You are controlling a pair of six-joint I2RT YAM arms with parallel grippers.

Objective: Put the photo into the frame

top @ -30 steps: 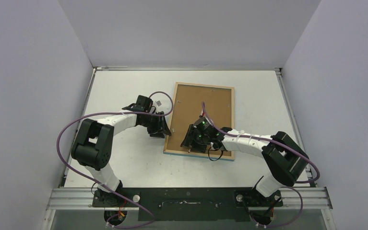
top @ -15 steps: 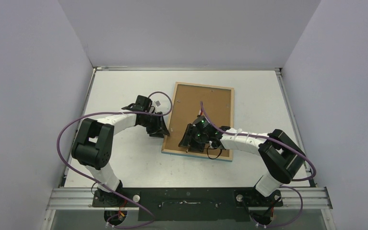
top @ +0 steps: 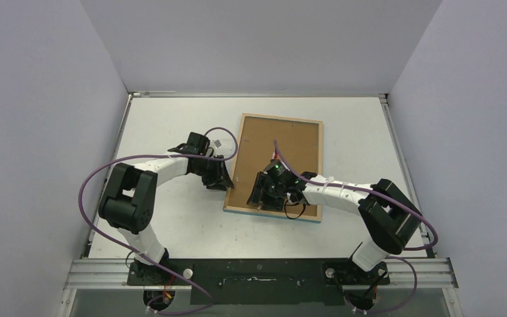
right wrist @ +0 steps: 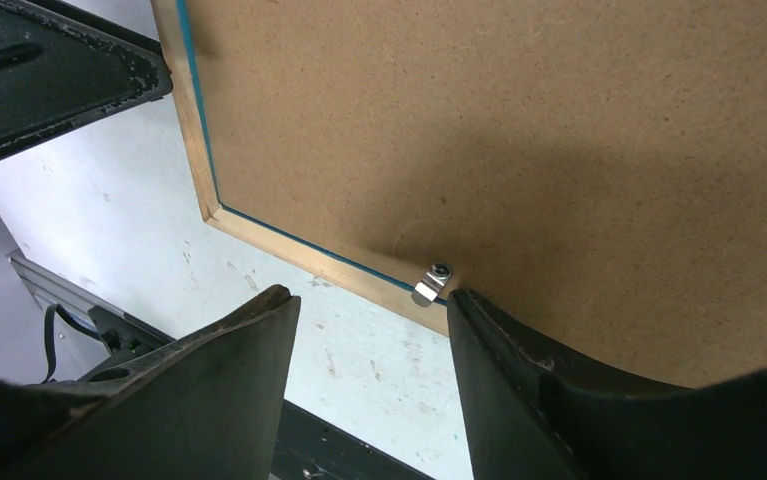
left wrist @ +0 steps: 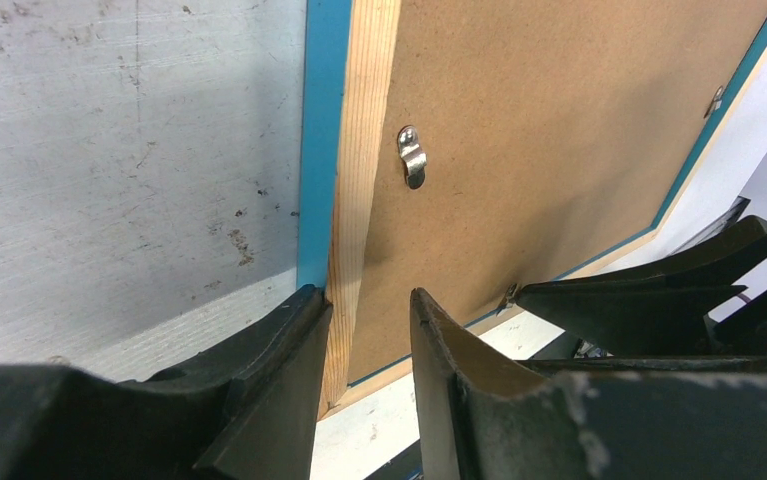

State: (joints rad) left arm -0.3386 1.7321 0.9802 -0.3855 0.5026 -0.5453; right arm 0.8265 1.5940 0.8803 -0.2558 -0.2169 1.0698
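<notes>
The frame [top: 282,118] lies face down on the table, its wood-coloured back rail [left wrist: 364,150] and turquoise edge showing. A brown backing board [top: 283,145] fills it, so the photo is hidden. My left gripper [top: 227,183] straddles the frame's left rail [left wrist: 367,300]: one finger touches the outer edge, the other stands over the board with a gap to the rail. My right gripper [top: 258,201] is open at the frame's near edge [right wrist: 369,300], one fingertip [right wrist: 464,305] on the board beside a metal clip [right wrist: 431,283], the other over the table.
A second metal clip [left wrist: 412,157] sits on the board by the left rail. Purple cables loop over both arms [top: 92,178]. White walls close in the table on three sides. The black mounting rail [top: 257,271] runs along the near edge.
The left jaws have narrowed around the frame's left rail. The right gripper has shifted slightly left and opened a little wider. The frame's near-left corner has slid a touch left.
</notes>
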